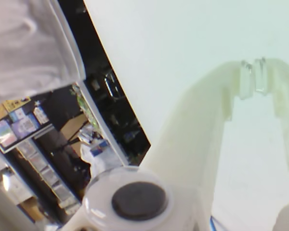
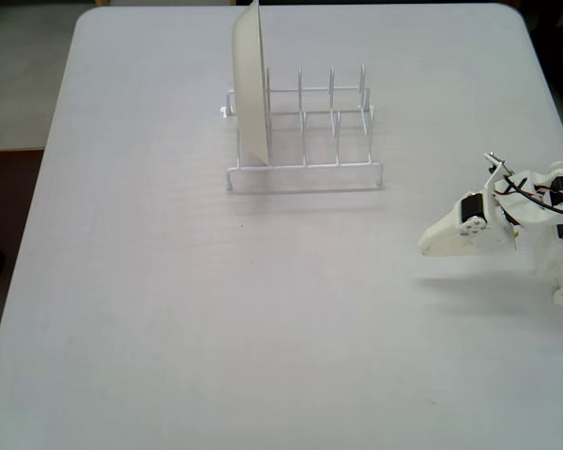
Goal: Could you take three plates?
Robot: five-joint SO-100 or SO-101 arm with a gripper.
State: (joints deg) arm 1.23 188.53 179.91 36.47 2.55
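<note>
Jaws: tips are touching in the wrist view, closed on nothing.
Arm: is sitting low at the right edge of the worktop in the fixed view, well apart from the rack.
Rack: is standing upright near the far edge.
Cream plate: is standing on edge in the rack's leftmost slot.
Orange, yellow, blue plates: none is showing in either view.

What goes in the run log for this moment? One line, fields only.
gripper: shut, empty, near right edge | rack: one cream-white plate upright in left slot | coloured plates: none in view
</note>
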